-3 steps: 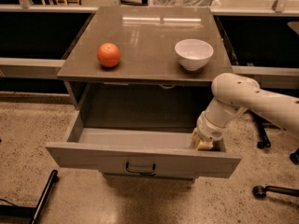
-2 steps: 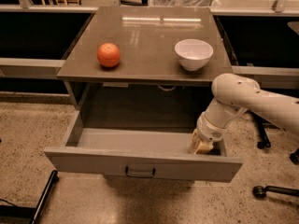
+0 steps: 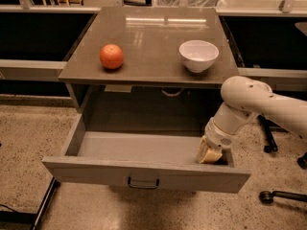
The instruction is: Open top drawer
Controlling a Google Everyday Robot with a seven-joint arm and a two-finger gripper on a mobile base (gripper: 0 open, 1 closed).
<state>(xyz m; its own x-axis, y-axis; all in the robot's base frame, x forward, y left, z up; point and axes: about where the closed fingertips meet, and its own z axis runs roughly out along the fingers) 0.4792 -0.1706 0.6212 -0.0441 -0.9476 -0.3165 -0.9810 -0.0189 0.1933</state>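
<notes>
The top drawer point(image 3: 144, 174) stands pulled far out from under the brown tabletop point(image 3: 158, 32). Its flat grey front faces me, with a small dark bracket handle point(image 3: 143, 182) at centre, and its inside looks empty. My gripper point(image 3: 210, 153) hangs from the white arm point(image 3: 249, 104) that comes in from the right. It is down inside the drawer at the right end, right behind the front panel. The other drawers are hidden below.
An orange point(image 3: 111, 56) and a white bowl point(image 3: 198, 55) sit on the tabletop. Dark shelving runs along both sides. A black chair base with castors point(image 3: 283, 195) is on the floor at right, and a black leg point(image 3: 43, 205) at left.
The drawer has slid a little further out toward me, and my gripper has moved with it behind the front panel.
</notes>
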